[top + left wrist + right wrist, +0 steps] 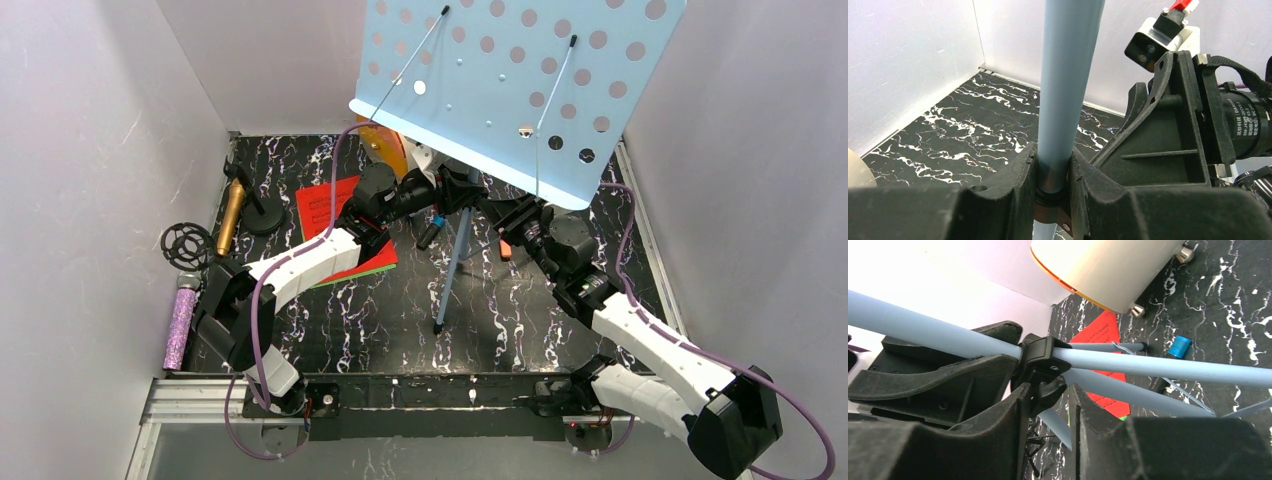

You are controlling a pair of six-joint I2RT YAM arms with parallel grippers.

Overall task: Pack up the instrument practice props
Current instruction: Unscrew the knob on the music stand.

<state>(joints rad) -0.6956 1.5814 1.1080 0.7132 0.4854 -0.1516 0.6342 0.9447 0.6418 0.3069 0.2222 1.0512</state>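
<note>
While the tall pale-blue perforated sheet-music tripod (520,90) stands mid-frame on the black marbled table (330,330), both grippers are at it: left gripper (1053,172) clenched on its pole, right gripper (1048,400) closing at its black collar (1040,357). One tripod. Two sheets left of centre, red music sheet (325,205) over green music sheet (1121,416). Two microphones at far left — gold microphone (230,215) and glittery purple microphone (180,325).

A robotics lab test cell: plain white panel walls (90,150) rise left, right and beyond the left gripper (1052,180), black white-veined marble-pattern tabletop (520,320) below it.
</note>
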